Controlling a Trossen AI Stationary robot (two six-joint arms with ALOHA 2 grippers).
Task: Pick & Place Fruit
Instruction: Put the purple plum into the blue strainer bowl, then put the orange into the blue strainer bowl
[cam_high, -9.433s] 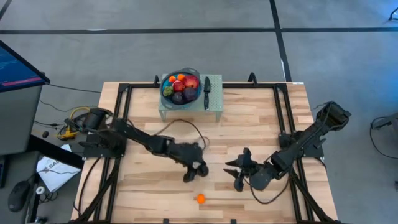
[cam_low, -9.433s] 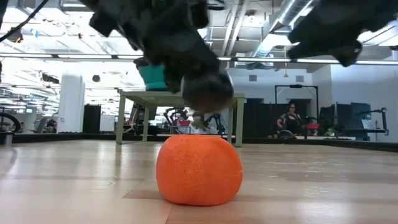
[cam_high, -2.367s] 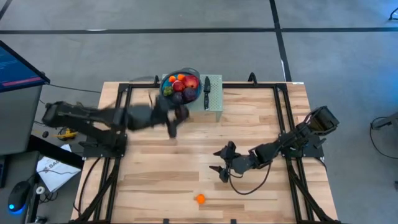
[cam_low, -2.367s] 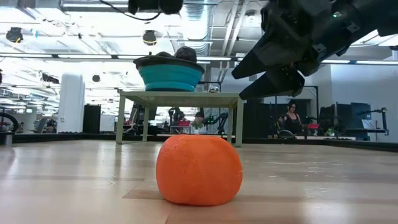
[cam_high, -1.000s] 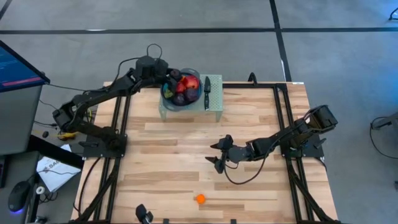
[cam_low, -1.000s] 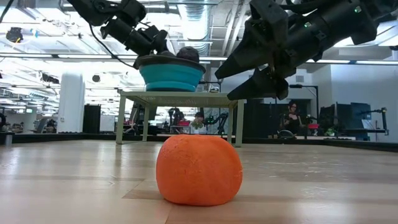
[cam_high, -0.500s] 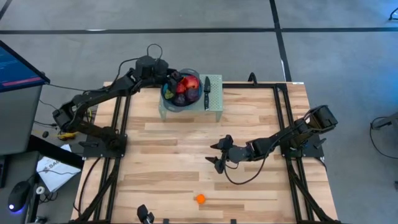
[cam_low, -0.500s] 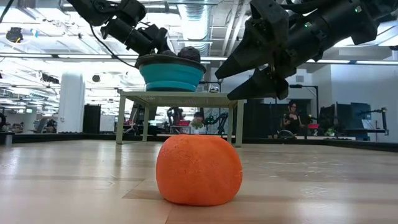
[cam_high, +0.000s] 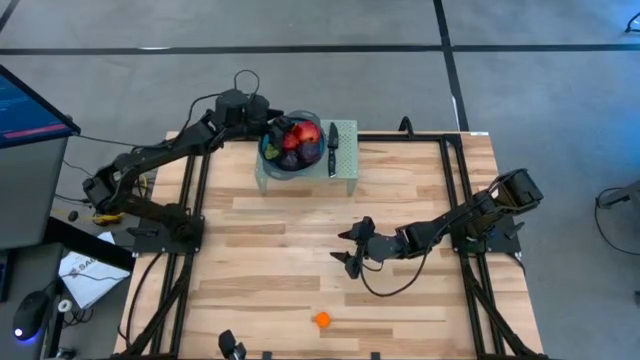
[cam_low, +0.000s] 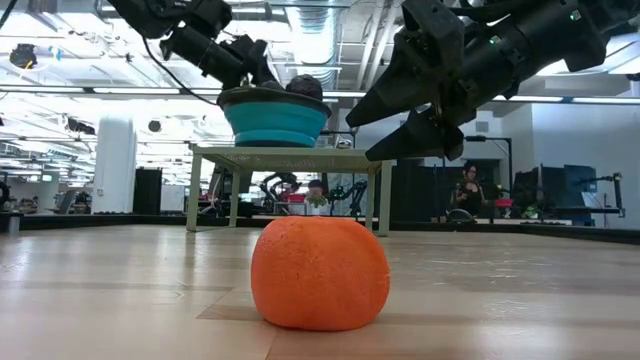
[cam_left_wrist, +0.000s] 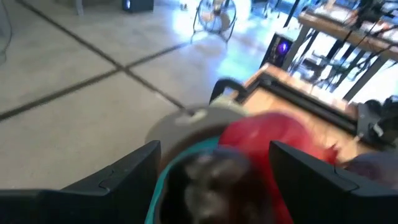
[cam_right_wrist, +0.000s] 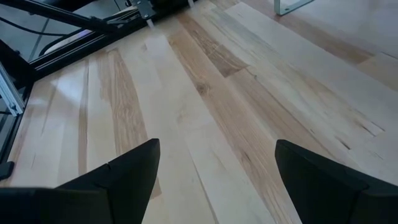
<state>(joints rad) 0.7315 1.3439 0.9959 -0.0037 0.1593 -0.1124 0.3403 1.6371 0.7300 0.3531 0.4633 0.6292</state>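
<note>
A round blue bowl (cam_high: 277, 160) heaped with fruit (cam_high: 298, 134), red apples and dark purple ones, stands on a small pale green stand (cam_high: 346, 168) at the table's far edge. One orange fruit (cam_high: 321, 320) (cam_low: 320, 272) lies alone on the wood near the near edge. My left gripper (cam_high: 268, 124) (cam_low: 252, 52) is open and hovers over the bowl's left rim. In its wrist view my left gripper (cam_left_wrist: 214, 149) straddles a dark fruit (cam_left_wrist: 214, 180) beside a red apple (cam_left_wrist: 273, 134). My right gripper (cam_high: 348, 250) (cam_right_wrist: 217, 144) is open above bare wood at mid-table.
A black-handled knife (cam_high: 332, 148) lies on the stand to the right of the bowl. Black frame rails (cam_high: 196, 190) run along the table's left, right and far sides. Open wood lies between the stand and the orange fruit. A person (cam_low: 467, 190) sits far behind the table.
My left gripper has moved up and back from mid-table to over the bowl's rim, opening wider to let go of a dark fruit. My right arm has moved a little and opened its gripper wider, and the orange fruit has kept still.
</note>
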